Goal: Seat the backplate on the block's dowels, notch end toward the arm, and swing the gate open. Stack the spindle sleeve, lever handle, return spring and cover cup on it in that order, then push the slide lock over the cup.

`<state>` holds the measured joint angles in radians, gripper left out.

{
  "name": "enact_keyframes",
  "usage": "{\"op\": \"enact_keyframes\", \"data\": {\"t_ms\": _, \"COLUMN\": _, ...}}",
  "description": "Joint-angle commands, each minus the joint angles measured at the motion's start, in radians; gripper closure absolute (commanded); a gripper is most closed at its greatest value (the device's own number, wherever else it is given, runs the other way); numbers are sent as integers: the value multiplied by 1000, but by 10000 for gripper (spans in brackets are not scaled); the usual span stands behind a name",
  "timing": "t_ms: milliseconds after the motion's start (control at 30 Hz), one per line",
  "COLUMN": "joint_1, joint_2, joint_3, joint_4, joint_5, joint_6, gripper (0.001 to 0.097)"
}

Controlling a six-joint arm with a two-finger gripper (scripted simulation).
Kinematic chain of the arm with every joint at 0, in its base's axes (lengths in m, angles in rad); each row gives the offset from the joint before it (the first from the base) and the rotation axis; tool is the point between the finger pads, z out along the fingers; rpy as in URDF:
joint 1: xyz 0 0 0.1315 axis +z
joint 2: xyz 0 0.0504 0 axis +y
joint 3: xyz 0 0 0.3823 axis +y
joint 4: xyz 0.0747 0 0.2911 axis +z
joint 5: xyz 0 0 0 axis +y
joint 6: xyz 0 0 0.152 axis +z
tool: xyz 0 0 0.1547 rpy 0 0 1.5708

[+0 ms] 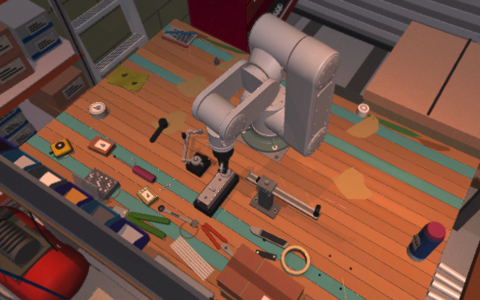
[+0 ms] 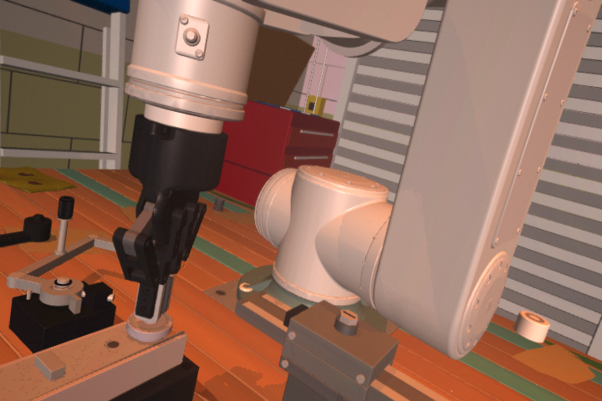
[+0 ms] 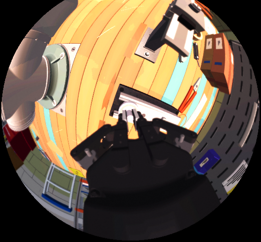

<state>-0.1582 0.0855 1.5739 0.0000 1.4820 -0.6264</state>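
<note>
The spindle sleeve [image 2: 149, 326] is partly hidden by the fingers; the pale flanged sleeve is held upright in my closed gripper [image 2: 153, 309], with its flange at the arm-side end of the backplate [image 1: 217, 188]. The grey backplate lies on the black block [image 1: 215, 195]. The gate [image 1: 190, 144], an angled grey arm on its own black base, stands just left of the block. The black lever handle [image 1: 158, 130] lies further left on the bench. The slide lock [image 1: 264, 192] sits on its rail [image 1: 286, 198] right of the block. The white cover cup [image 1: 362, 109] rests behind the arm, and a small spring [image 2: 219, 204] lies on the far boards.
The arm's base [image 1: 264, 138] rises close behind the block. Red pliers [image 1: 213, 235], a tape roll [image 1: 295, 259], a knife [image 1: 269, 236] and a brick-coloured box [image 1: 258, 279] lie toward the near edge. Parts bins [image 1: 56, 187] line the left edge.
</note>
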Motion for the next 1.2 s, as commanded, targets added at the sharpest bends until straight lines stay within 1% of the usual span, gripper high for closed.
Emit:
{"op": "enact_keyframes", "data": {"t_ms": 0, "joint_1": 0, "joint_2": 0, "joint_3": 1, "joint_4": 0, "joint_5": -2, "joint_6": 0, "gripper": 901}}
{"op": "enact_keyframes", "data": {"t_ms": 267, "joint_1": 0, "joint_2": 4, "joint_3": 12, "joint_4": 0, "joint_5": -18, "joint_6": 0, "gripper": 901}}
{"op": "enact_keyframes", "data": {"t_ms": 600, "joint_1": 0, "joint_2": 5, "joint_3": 14, "joint_4": 0, "joint_5": -19, "joint_6": 0, "gripper": 901}}
{"op": "enact_keyframes", "data": {"t_ms": 633, "joint_1": 0, "joint_2": 5, "joint_3": 14, "joint_4": 0, "joint_5": -19, "joint_6": 0, "gripper": 881}}
{"op": "enact_keyframes", "data": {"t_ms": 800, "joint_1": 0, "joint_2": 5, "joint_3": 14, "joint_4": 0, "joint_5": -19, "joint_6": 0, "gripper": 681}}
{"op": "enact_keyframes", "data": {"t_ms": 833, "joint_1": 0, "joint_2": 5, "joint_3": 14, "joint_4": 0, "joint_5": -19, "joint_6": 0, "gripper": 661}}
{"op": "enact_keyframes", "data": {"t_ms": 1167, "joint_1": 0, "joint_2": 5, "joint_3": 13, "joint_4": 0, "joint_5": -19, "joint_6": 0, "gripper": 661}}
